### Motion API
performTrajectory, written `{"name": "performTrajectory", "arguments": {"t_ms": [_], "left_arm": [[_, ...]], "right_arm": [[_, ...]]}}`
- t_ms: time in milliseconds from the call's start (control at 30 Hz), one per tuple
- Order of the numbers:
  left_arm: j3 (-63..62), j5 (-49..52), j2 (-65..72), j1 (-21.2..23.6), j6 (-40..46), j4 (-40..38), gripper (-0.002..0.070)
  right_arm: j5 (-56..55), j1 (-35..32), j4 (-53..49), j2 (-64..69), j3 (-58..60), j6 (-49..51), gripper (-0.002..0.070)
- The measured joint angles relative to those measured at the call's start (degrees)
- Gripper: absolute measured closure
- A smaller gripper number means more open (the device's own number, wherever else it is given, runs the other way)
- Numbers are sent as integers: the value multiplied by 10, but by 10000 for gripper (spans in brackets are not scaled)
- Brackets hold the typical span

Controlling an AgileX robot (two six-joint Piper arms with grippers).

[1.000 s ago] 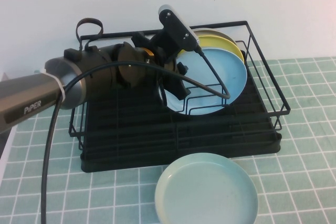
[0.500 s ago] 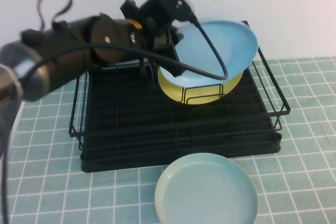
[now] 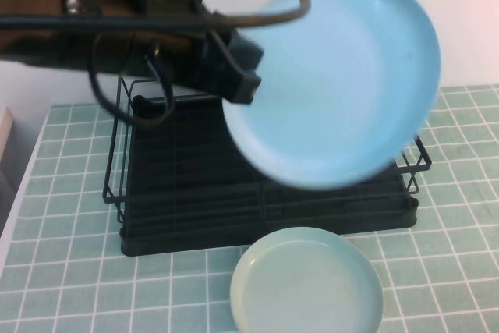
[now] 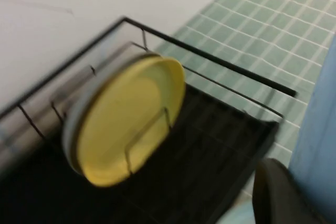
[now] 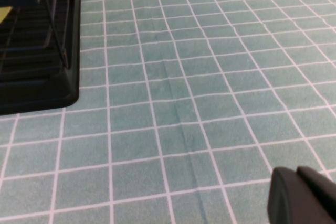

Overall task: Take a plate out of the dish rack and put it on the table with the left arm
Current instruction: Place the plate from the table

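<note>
My left gripper is shut on the left rim of the light sky-blue plate and holds it tilted, high above the black dish rack, clear of the wires. In the left wrist view the plate fills the edge beside one dark finger. The green tiled table lies below. My right gripper is shut and empty, low over bare tiles beside the rack's corner; it is out of the high view.
A yellow plate stands upright in the rack's dividers, hidden behind the blue plate in the high view. A pale mint-green plate lies on the table in front of the rack. A white wall stands behind.
My left arm has lifted the blue plate up out of the rack and toward the camera. The yellow plate stayed in the rack. The mint-green plate has not moved.
</note>
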Motion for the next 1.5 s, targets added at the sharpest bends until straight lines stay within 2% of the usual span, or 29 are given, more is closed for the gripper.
{"name": "performTrajectory", "arguments": {"t_ms": [167,433,767,967,1233,1500], "left_arm": [[0,116,-3,0,-165,0,617],[71,131,-2,0,-287,-11,617],[288,-27,-2,0,-296,-116,617],[368,-107,-2,0,-283,-160,617],[384,-137,1,0,-253,-178,617],[384,-126,48,0,-219,-243,617]], "right_arm": [[0,0,0,0,0,0,678],[0,0,0,0,0,0,678],[0,0,0,0,0,0,678],[0,0,0,0,0,0,678],[0,0,0,0,0,0,678],[0,0,0,0,0,0,678]]}}
